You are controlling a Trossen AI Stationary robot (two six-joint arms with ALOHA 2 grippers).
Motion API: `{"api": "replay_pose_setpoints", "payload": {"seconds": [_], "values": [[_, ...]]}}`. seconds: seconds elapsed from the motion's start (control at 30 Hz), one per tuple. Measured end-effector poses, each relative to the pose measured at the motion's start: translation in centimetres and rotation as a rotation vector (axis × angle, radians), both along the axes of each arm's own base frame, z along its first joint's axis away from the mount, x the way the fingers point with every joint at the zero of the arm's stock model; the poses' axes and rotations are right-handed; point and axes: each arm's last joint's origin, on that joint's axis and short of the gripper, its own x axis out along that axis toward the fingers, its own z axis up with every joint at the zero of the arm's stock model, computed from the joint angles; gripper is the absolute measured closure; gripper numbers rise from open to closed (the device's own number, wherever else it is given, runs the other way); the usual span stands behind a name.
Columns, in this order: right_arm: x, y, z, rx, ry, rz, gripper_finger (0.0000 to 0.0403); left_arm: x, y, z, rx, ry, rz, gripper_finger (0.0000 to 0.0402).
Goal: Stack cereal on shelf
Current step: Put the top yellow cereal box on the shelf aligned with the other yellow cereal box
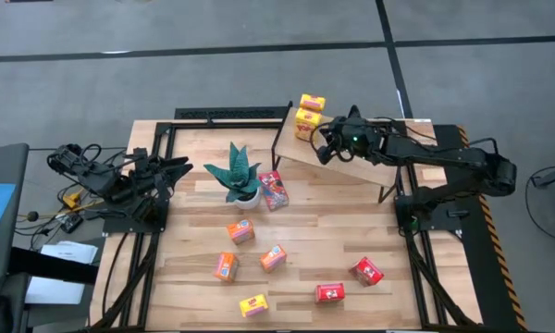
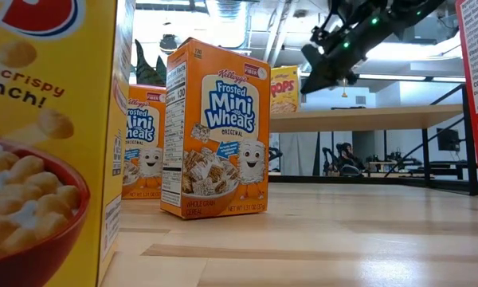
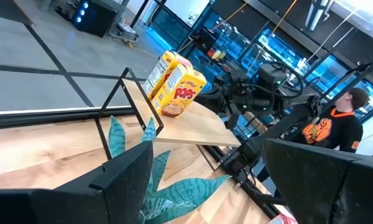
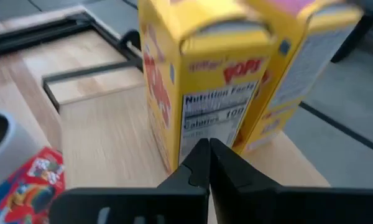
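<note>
Two yellow cereal boxes stand upright side by side at the far left corner of the shelf, a light-wood board on black legs. My right gripper is shut and hovers low over the shelf, its tips right in front of the narrow nutrition-label side of the nearer yellow box. My left gripper waits open at the table's left edge, pointing level toward the plant. My right gripper's shut fingertips come slanting down, from the table's right, at the lower narrow side of the nearer yellow box. Whether they touch it I cannot tell. The box stands upright on the shelf.
Loose on the tabletop lie orange boxes, red boxes and a yellow box. A teal plant in a white pot stands left of the shelf. A person is beyond the table.
</note>
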Motion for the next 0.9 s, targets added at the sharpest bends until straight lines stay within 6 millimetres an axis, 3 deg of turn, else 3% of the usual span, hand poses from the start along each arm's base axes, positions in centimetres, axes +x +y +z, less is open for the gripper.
{"api": "replay_pose_setpoints", "payload": {"seconds": [0.2,0.37,0.67,0.9], "values": [[0.3,-0.6,-0.5,0.015,0.003,0.008,0.0392,0.0,0.0,0.0,0.003,0.005,0.001,0.0109],[0.1,-0.7,-0.4,0.014,0.001,-0.003,0.0373,0.0,0.0,-0.1,0.003,0.007,0.016,0.0109],[-2.2,1.1,3.5,-0.022,-0.099,0.045,0.0378,0.0,0.0,-0.1,0.003,0.007,0.018,0.0109],[-0.5,2.4,2.3,0.007,-0.062,0.134,0.0395,-0.1,0.1,-0.1,0.006,0.009,0.034,0.0109]]}}
